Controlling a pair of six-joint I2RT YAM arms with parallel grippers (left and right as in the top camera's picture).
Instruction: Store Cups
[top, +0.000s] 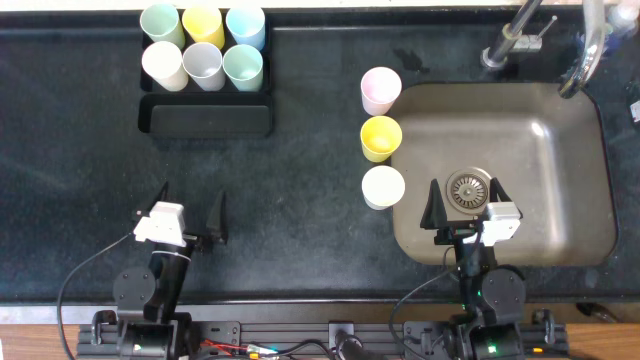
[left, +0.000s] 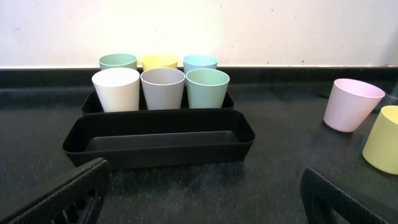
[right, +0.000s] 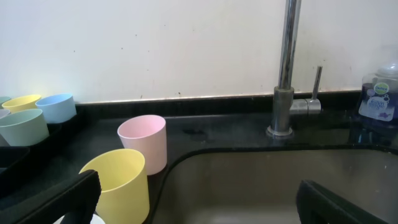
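L gripper (top: 190, 208): fingers spread wide, nothing btwn them, parked over the black counter (top: 300, 200) on my side, well short of the trays. Its wrist cam looks straight at the front tray (left: 161, 140), a long black bin, w/ the rear tray (left: 90, 102) right behind it.

Rear tray holds six cups upright, 2 rows of 3, packed side by side
- back row: sage cup (top: 161, 20), stored yellow cup (top: 203, 22), blue cup (top: 245, 24)
- front row: cream cup (top: 165, 64), grey cup (top: 204, 65), mint cup (top: 243, 66)

R gripper (top: 465, 198): also wide open, holding nothing, at the near-left part of the sink (top: 540, 150), close to the drain (top: 467, 187) in top view.

Three cups outside the trays, all upright on the counter, in a line along the sink's left rim: pink cup (top: 381, 89) farthest from me, loose yellow cup (top: 381, 137) in the middle, white cup (top: 383, 187) nearest. Small gap pink to yellow; yellow and white v. close, can't tell if touching. White cup sits just left of the R gripper's left finger.

Tap (top: 510, 40) at the sink's back rim; soap bottle (right: 379, 93) near it on the R wrist cam
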